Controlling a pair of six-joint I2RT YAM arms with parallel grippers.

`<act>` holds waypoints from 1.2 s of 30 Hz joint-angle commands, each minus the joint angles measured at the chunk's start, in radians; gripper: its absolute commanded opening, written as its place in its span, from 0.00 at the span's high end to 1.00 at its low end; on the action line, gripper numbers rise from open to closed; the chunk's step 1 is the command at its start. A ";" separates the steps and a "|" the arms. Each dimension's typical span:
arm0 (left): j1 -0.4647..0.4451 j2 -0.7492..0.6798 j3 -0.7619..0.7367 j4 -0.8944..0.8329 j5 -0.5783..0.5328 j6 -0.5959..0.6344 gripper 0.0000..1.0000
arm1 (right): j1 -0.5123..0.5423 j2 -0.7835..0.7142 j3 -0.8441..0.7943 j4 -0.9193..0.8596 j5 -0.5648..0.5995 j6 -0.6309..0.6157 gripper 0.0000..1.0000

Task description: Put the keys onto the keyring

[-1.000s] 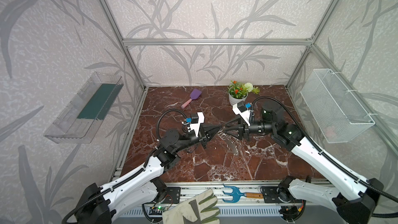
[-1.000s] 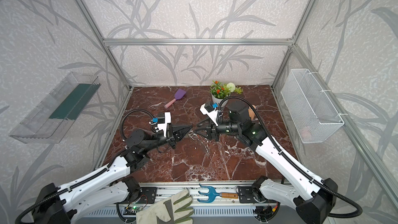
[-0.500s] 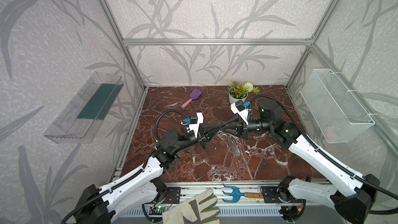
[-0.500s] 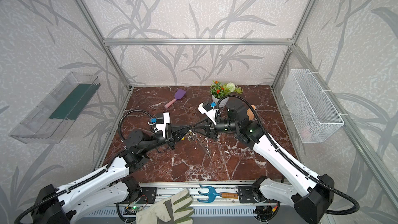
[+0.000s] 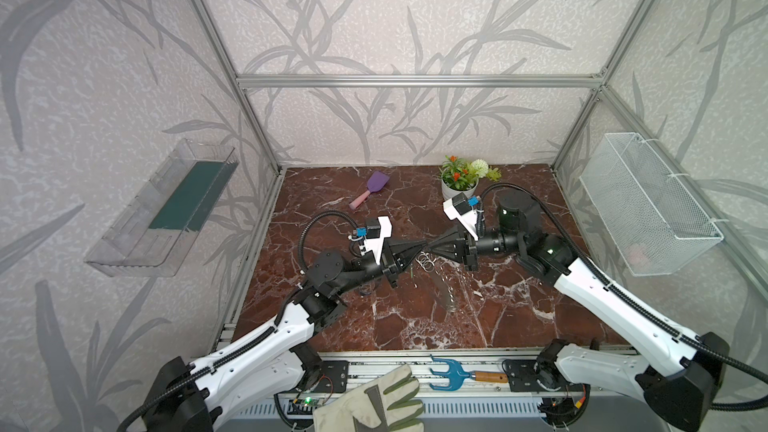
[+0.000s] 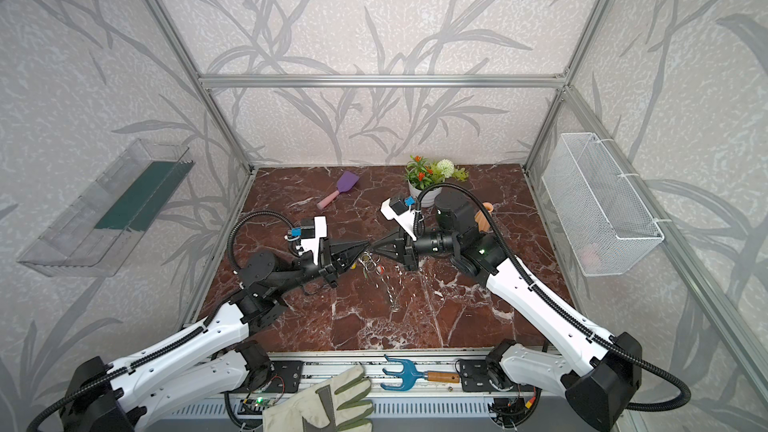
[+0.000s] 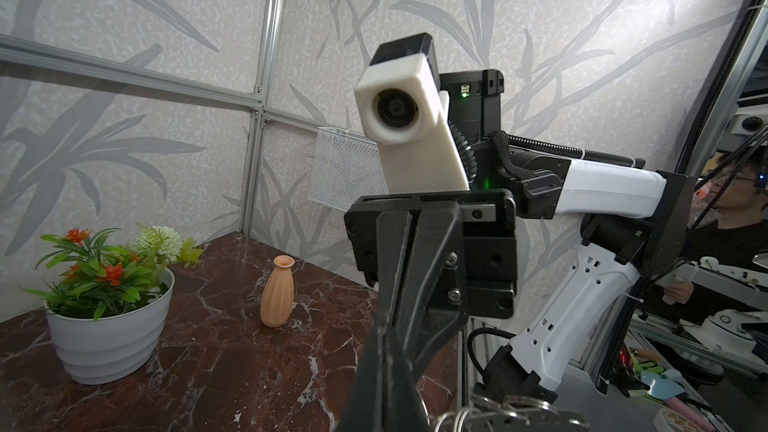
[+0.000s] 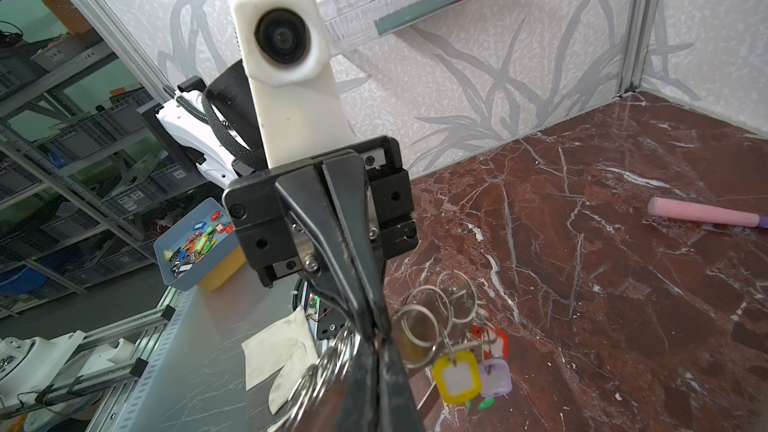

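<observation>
Front rail: glove (image 5: 370, 405) and blue hand rake (image 5: 449, 371) lie side by side.
Mid-table, raised: my left gripper (image 5: 423, 245) and my right gripper (image 5: 433, 248) meet tip to tip.
Left jaws closed, pinching keyring (image 8: 446, 303).
Right jaws closed too; what they pinch, I cannot tell.
Keyring hangs below tips. Keys (image 8: 455, 378) (yellow, lilac, red, green) dangle from its rings.
Behind: purple scoop (image 5: 376, 184), potted plant (image 5: 459, 178), orange vase (image 7: 277, 290).

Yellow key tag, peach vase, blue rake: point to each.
Yellow key tag (image 8: 455, 380): right wrist view, white label.
Peach vase (image 7: 277, 297): left wrist view, ribbed belly.
Blue rake (image 5: 456, 373): in a top view, head.
</observation>
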State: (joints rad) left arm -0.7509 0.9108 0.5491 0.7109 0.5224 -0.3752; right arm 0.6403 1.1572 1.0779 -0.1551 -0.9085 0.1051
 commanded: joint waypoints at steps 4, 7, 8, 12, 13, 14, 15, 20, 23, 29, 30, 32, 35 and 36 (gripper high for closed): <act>-0.004 -0.051 0.082 -0.194 0.003 0.045 0.99 | -0.004 -0.017 0.012 -0.006 0.036 -0.017 1.00; 0.003 -0.071 0.139 -0.358 0.024 0.094 0.83 | -0.002 -0.011 0.025 -0.045 0.056 -0.038 1.00; 0.010 -0.075 0.160 -0.408 0.039 0.104 0.78 | -0.001 -0.011 0.028 -0.052 0.061 -0.043 1.00; 0.045 -0.100 0.240 -0.617 0.070 0.165 0.62 | -0.002 -0.010 0.041 -0.079 0.074 -0.065 1.00; 0.060 -0.106 0.255 -0.659 0.081 0.179 0.59 | -0.001 -0.010 0.044 -0.084 0.076 -0.067 1.00; 0.077 -0.113 0.278 -0.716 0.101 0.204 0.57 | -0.001 -0.011 0.045 -0.086 0.073 -0.069 1.00; 0.095 -0.114 0.307 -0.787 0.133 0.246 0.55 | 0.001 -0.013 0.048 -0.087 0.069 -0.070 1.00; 0.166 -0.024 0.508 -1.186 0.337 0.520 0.58 | 0.019 -0.014 0.093 -0.191 0.098 -0.132 1.00; 0.168 0.083 0.652 -1.412 0.405 0.667 0.62 | 0.038 -0.008 0.131 -0.278 0.115 -0.180 1.00; 0.164 0.205 0.765 -1.506 0.470 0.749 0.64 | 0.067 0.011 0.202 -0.413 0.114 -0.248 1.00; 0.163 0.217 0.771 -1.511 0.471 0.756 0.63 | 0.068 0.013 0.212 -0.432 0.111 -0.257 1.00; 0.161 0.227 0.781 -1.522 0.468 0.771 0.63 | 0.071 0.018 0.229 -0.459 0.107 -0.268 1.00; 0.159 0.238 0.782 -1.515 0.487 0.771 0.62 | 0.075 0.039 0.263 -0.508 0.093 -0.290 1.00; 0.155 0.243 0.784 -1.515 0.492 0.771 0.62 | 0.080 0.046 0.274 -0.524 0.100 -0.297 1.00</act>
State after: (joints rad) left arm -0.5892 1.1522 1.2930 -0.7601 0.9588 0.3370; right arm 0.7109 1.1900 1.3014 -0.6189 -0.7864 -0.1505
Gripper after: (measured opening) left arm 0.375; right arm 0.047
